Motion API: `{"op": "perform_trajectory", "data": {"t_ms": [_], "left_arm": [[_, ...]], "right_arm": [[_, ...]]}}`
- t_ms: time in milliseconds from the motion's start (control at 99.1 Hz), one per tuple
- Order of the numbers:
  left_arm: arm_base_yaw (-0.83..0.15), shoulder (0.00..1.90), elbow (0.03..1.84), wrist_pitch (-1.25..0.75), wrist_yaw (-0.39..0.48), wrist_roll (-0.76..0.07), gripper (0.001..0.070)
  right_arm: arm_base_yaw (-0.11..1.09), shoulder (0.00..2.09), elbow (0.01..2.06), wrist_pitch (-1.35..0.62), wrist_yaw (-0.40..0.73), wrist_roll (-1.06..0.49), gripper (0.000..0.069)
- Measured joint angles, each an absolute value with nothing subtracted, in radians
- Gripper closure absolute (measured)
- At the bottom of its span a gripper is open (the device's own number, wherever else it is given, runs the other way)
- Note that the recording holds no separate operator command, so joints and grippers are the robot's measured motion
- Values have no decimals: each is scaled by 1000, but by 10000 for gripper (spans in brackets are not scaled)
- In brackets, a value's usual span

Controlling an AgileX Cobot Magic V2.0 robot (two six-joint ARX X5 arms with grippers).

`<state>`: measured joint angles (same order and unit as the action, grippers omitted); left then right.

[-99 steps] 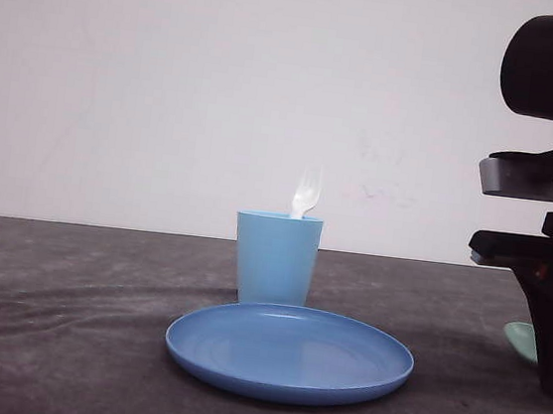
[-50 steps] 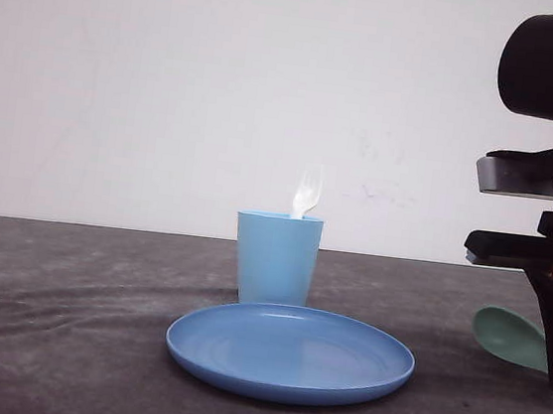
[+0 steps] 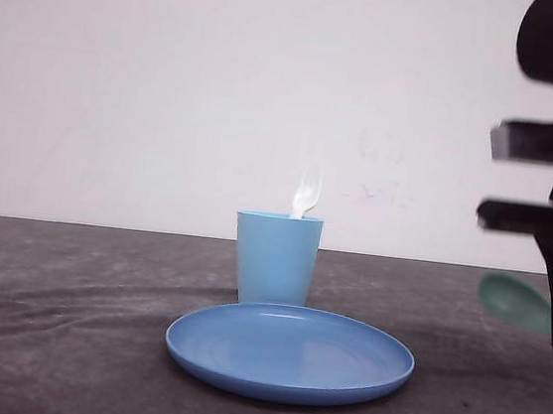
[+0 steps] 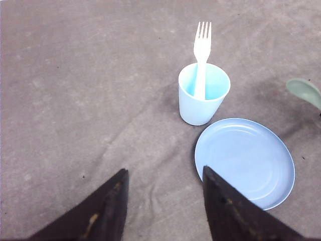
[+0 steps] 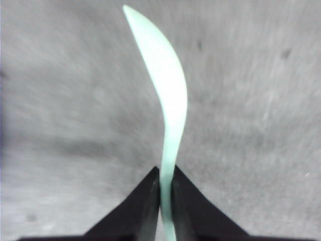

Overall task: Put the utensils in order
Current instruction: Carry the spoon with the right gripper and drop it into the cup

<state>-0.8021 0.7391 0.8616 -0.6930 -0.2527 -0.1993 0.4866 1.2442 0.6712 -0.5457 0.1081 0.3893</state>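
Rising at the front view's right edge, the right gripper [image 5: 166, 201], clamped on the spoon [image 3: 514, 300], lifts it higher than before; the left gripper [image 4: 163, 201] hangs open, empty.

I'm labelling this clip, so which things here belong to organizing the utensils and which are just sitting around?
Part of the job:
white fork, standing in the cup
mint-green spoon, pinched in the right gripper

Just there:
light blue cup
blue plate
grey table

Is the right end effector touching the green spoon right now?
Touching. In the right wrist view the right end effector has both fingers pressed against the green spoon handle, with no gap.
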Motion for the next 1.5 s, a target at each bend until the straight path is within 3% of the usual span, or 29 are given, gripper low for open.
{"op": "perform_trajectory", "data": {"t_ms": [232,524,1079,1503], "left_arm": [[-802,739,862,-693,-252,-199,432],[-802,739,862,-693,-252,-205,432],[-802,739,862,-684,-253,-214,432],[-802,739,862,-686,-253,-214,432]], "right_arm": [[534,1163,759,-480,105,367,659],[664,1170,864,-183,70,327,659],[696,1458,882,238,17,286,659],[698,1614,882,381,0,285,659]]}}
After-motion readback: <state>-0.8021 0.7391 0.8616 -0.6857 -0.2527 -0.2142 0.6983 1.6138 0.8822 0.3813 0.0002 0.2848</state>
